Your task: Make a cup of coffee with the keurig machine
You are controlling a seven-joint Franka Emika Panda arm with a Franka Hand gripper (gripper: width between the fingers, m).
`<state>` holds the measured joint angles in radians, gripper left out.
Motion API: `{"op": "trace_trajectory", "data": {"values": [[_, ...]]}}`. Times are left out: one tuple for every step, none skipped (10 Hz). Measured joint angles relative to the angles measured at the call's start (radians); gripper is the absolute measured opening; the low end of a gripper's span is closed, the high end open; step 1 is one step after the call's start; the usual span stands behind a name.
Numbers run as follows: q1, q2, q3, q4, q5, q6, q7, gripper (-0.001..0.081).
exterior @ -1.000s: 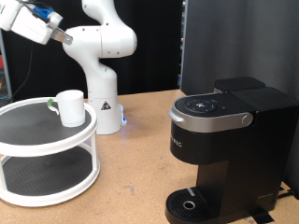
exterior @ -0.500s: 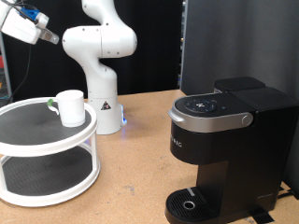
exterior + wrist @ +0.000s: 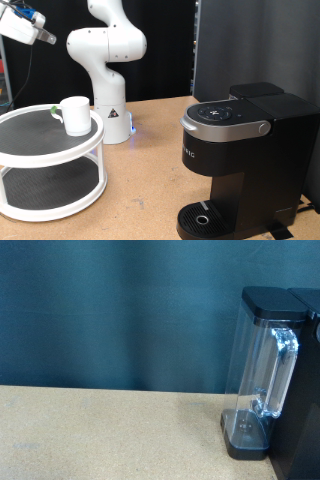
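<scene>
The white cup (image 3: 75,114) stands upright on the top tier of a round white two-tier shelf (image 3: 40,150) at the exterior view's left. The black keurig machine (image 3: 240,150) stands at the exterior view's right with its lid down and nothing on its round drip base (image 3: 205,218). My gripper's hand (image 3: 22,24) is high in the exterior view's top left corner, far above the cup and apart from it; its back is cut off by the frame edge. The wrist view shows no fingers, only the machine's clear water tank (image 3: 262,380) beyond the tan tabletop.
The white arm base (image 3: 108,110) stands behind the shelf. A dark panel (image 3: 255,45) rises behind the machine. The wooden tabletop (image 3: 150,170) lies between shelf and machine. A blue curtain (image 3: 120,310) fills the wrist view's background.
The hand has swung further towards the exterior view's top left corner, up and away from the cup. The cup and the machine have not moved.
</scene>
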<state>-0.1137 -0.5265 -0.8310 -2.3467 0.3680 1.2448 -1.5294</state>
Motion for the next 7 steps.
{"op": "trace_trajectory", "data": {"values": [[0.000, 0.000, 0.000, -0.001, 0.000, 0.000, 0.001, 0.0007], [0.000, 0.000, 0.000, -0.008, 0.000, 0.012, 0.001, 0.0007], [-0.003, 0.000, -0.001, -0.028, 0.010, 0.052, 0.000, 0.0007], [-0.005, 0.000, -0.008, -0.053, 0.019, 0.092, 0.000, 0.0007], [-0.005, 0.001, -0.020, -0.076, 0.019, 0.124, -0.012, 0.0007], [-0.005, 0.002, -0.034, -0.095, 0.013, 0.147, -0.033, 0.0007], [-0.005, 0.007, -0.047, -0.107, 0.003, 0.158, -0.053, 0.0007]]}}
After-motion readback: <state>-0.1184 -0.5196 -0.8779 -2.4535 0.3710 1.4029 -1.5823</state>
